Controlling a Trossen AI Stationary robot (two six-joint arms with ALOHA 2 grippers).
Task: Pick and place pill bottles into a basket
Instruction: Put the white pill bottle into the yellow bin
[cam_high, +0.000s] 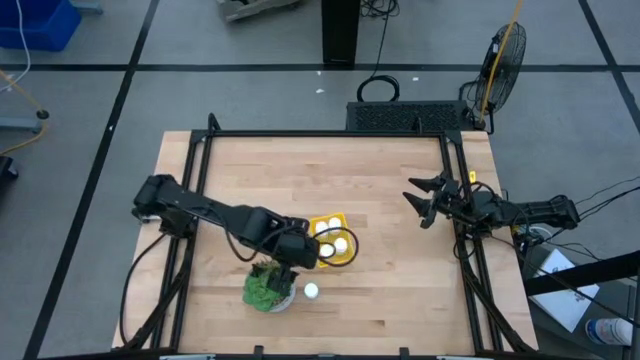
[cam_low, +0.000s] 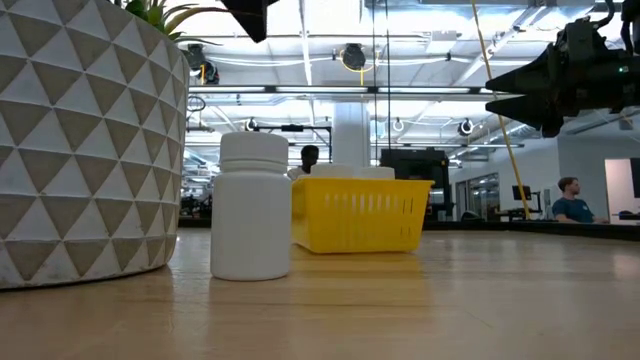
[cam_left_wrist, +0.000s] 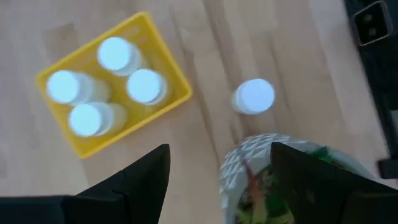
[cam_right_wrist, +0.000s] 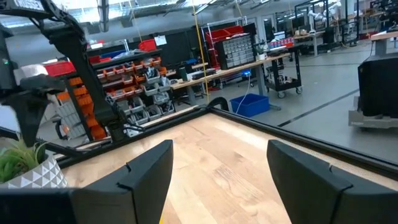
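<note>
A: Where's the last pill bottle (cam_left_wrist: 254, 96)?

B: Upright on the bench (cam_high: 380, 300), just beside the potted plant (cam_high: 268, 288), apart from the yellow basket (cam_left_wrist: 163, 51). Four bottles already stand in it.

A: Claws?

B: Your left claw (cam_left_wrist: 217, 168) hangs spread and empty above plant and bottle. Your right claw (cam_high: 424, 203) waits spread near the bench's right edge.

A: Handling?

B: Likely light, stiff, slick plastic and tippy. Pinch the body under the cap, squarely.
</note>
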